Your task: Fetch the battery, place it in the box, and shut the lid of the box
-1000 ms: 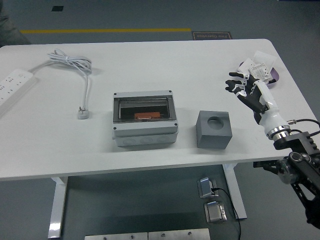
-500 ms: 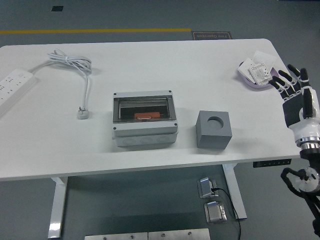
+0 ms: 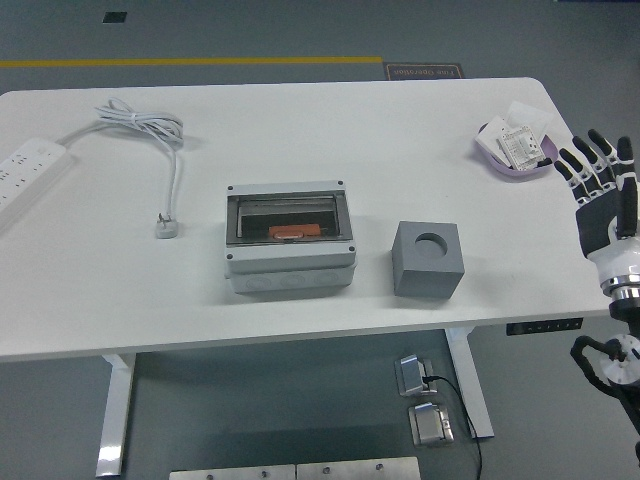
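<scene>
Right hand [image 3: 598,178] hangs off the counter's [image 3: 300,130] right edge, black fingers spread, holding nothing. Just beside it: shallow lilac dish [image 3: 512,150] of small white packets, probably the batteries. Well left of the dish, the grey plastic box [image 3: 289,240], lid apparently open, orange part inside. Judged: fetch, placing and closing all remain.
</scene>
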{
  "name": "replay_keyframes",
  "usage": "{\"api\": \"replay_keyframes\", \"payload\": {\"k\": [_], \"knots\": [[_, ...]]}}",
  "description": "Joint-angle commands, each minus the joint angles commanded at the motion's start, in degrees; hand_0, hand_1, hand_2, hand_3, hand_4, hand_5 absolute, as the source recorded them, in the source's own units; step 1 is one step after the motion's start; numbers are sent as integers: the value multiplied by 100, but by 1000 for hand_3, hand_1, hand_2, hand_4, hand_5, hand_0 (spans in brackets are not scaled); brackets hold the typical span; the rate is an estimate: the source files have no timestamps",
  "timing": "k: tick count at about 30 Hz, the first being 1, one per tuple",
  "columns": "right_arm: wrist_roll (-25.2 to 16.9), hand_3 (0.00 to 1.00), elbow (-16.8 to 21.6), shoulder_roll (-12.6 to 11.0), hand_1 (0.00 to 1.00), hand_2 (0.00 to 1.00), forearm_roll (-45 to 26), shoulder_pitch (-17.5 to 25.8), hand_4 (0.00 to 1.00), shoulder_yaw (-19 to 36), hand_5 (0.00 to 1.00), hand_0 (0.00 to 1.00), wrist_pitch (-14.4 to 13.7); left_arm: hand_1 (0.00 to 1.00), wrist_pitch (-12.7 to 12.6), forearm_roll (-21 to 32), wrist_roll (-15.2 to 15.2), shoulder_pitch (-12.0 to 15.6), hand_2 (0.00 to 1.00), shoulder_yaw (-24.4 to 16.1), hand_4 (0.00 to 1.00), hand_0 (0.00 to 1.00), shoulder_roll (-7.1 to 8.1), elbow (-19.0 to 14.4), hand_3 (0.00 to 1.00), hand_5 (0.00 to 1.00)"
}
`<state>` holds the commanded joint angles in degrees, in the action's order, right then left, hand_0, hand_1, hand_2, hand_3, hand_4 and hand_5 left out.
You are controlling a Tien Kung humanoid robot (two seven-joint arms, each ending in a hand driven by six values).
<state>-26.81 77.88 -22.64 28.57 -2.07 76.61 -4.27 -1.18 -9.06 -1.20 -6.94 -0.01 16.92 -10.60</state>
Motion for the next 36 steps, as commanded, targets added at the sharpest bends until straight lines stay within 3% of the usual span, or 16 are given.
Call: {"api": "replay_keyframes", "payload": {"k": [17,29,36], "knots": [[75,750,-15,87,746,769,262,-84,981,-326,699,827,-118,750,50,-46,-18,124,665,-169,599,724,200,-11,604,402],[453,749,295,151,745,768,1765,-108,980,-210,689,829,-885,750,63,-34,-33,286,665,-293,592,724,158,-5,612,389],[439,747,282,149,744,768,2130,-136,980,-218,687,830,-951,750,70,-124,-32,350,680,-542,598,727,107,-4,629,396]]}}
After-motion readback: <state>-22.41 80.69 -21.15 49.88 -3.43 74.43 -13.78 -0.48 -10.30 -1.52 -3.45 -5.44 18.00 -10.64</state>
